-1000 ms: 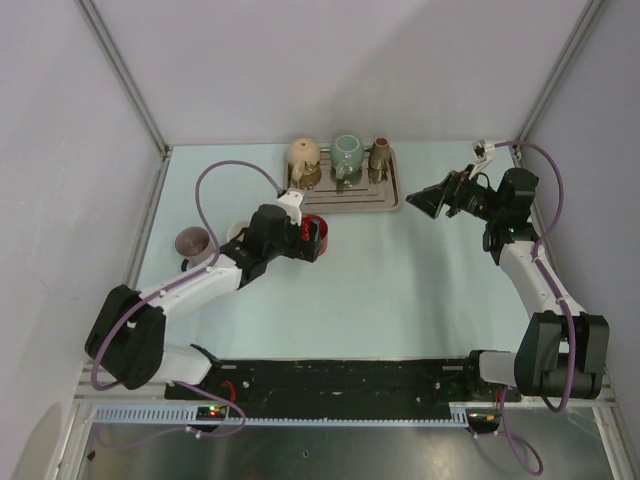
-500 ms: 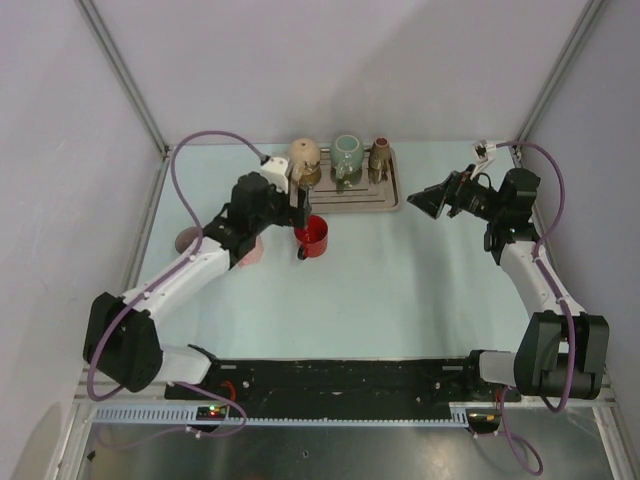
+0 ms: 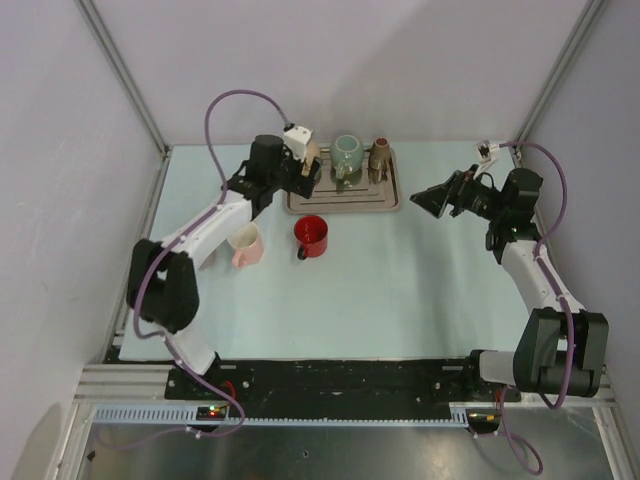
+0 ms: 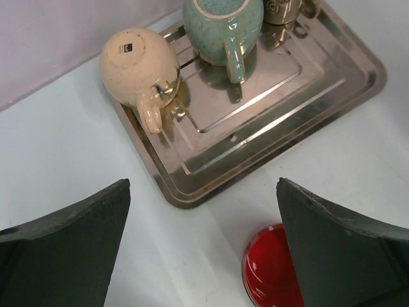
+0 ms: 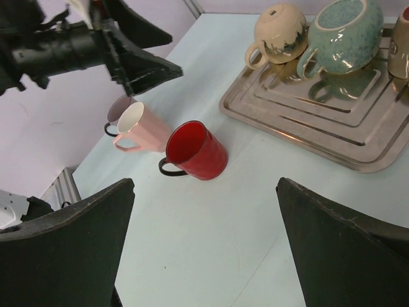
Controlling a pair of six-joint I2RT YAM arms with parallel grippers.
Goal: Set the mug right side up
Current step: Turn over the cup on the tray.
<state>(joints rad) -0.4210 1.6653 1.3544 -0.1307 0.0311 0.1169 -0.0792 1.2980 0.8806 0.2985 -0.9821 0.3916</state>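
The red mug [image 3: 311, 237] is glossy and round with a dark loop handle. It stands mouth up on the matte, pale blue-green tabletop [image 3: 400, 270], just in front of the tray [image 3: 392, 203] and touched by neither arm.

The tray is one shallow rectangle of shiny metal with stepped ridges. It carries three speckled glazed mugs in a row: a cream mug [image 4: 139, 64] turned base up, a teal mug [image 4: 223, 25] turned base up, and a brown mug [image 3: 379, 157].

To the left of the red one sits a pink mug [image 5: 142, 126] with a white inside, and a dull mauve mug [image 5: 117, 109] is to the left of it. That makes six mugs in all.

The left pincer [image 4: 203, 192] hovers over the tray's near left corner with its dark wedge-shaped fingers [image 4: 64, 249] spread wide, holding and touching nothing. The right pincer [image 5: 204, 185] hangs above the tabletop to the right of the tray, its fingers likewise wide apart and empty.
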